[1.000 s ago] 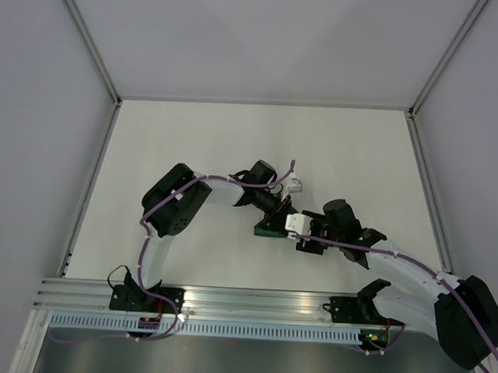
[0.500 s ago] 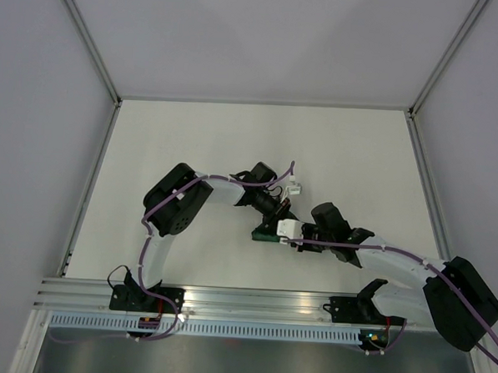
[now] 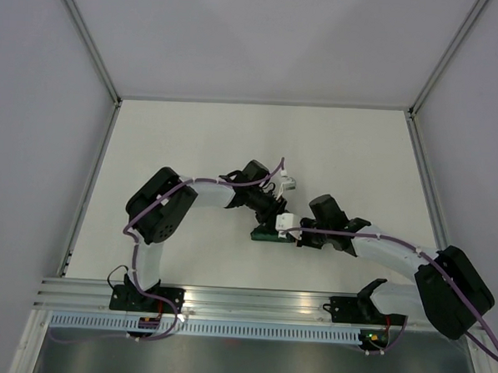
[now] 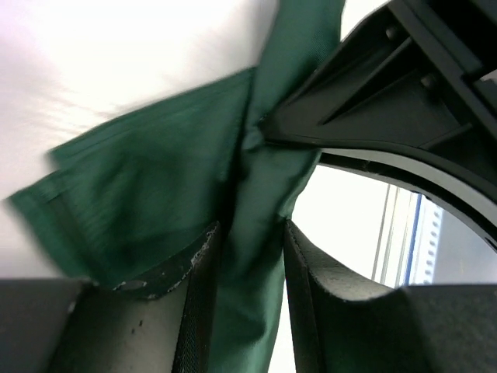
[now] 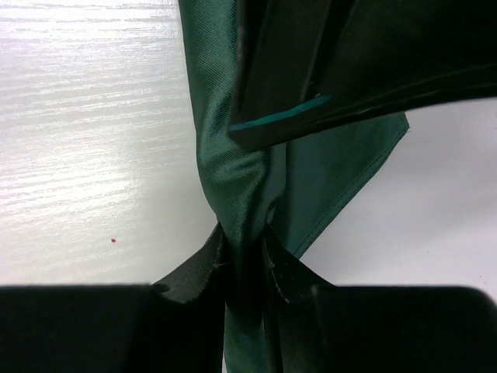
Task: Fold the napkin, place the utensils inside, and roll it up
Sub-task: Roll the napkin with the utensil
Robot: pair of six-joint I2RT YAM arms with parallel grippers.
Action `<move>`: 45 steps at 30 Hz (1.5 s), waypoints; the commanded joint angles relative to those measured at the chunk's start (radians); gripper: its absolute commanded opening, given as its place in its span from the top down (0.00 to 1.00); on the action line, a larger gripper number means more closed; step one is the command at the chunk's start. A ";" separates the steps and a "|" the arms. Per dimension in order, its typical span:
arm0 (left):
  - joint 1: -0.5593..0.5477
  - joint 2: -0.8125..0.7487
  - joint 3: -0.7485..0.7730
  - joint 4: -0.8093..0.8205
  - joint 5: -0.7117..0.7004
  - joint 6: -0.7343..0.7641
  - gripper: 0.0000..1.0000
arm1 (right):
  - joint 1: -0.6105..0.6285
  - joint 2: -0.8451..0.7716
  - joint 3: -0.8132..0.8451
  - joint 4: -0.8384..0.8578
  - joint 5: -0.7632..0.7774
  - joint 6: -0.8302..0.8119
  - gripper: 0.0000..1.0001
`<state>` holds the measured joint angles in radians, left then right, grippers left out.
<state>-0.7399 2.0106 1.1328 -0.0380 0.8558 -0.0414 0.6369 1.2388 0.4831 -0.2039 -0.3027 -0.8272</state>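
— Where is the napkin (image 3: 261, 234)?
— It is folded into a long green strip on the table (image 3: 193, 142), in the near half, between the two arms' heads.
— Right gripper (image 5: 245, 249)?
— Its fingers (image 5: 194, 276) are nearly together, pinching a narrow ridge of cloth.
— And the left gripper (image 4: 248, 249)?
— Its fingers (image 4: 194, 311) stand apart, and a thicker fold fills the gap and touches both. I cannot tell whether they clamp it, because the view is blurred.
— How close are the heads?
— Just beside each other. Each wrist view shows the other's black finger against the same cloth.
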 commanded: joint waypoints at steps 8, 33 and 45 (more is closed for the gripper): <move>0.068 -0.300 -0.178 0.263 -0.325 -0.190 0.60 | -0.095 0.128 0.121 -0.236 -0.156 -0.050 0.88; -0.338 -0.552 -0.604 0.664 -0.952 0.277 0.49 | -0.263 0.712 0.565 -0.624 -0.349 -0.167 0.88; -0.434 -0.334 -0.496 0.725 -1.092 0.561 0.37 | -0.270 0.746 0.585 -0.629 -0.328 -0.158 0.87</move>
<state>-1.1656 1.6432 0.5911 0.6090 -0.1783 0.3805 0.3614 1.9034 1.1130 -0.8944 -0.7776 -0.9306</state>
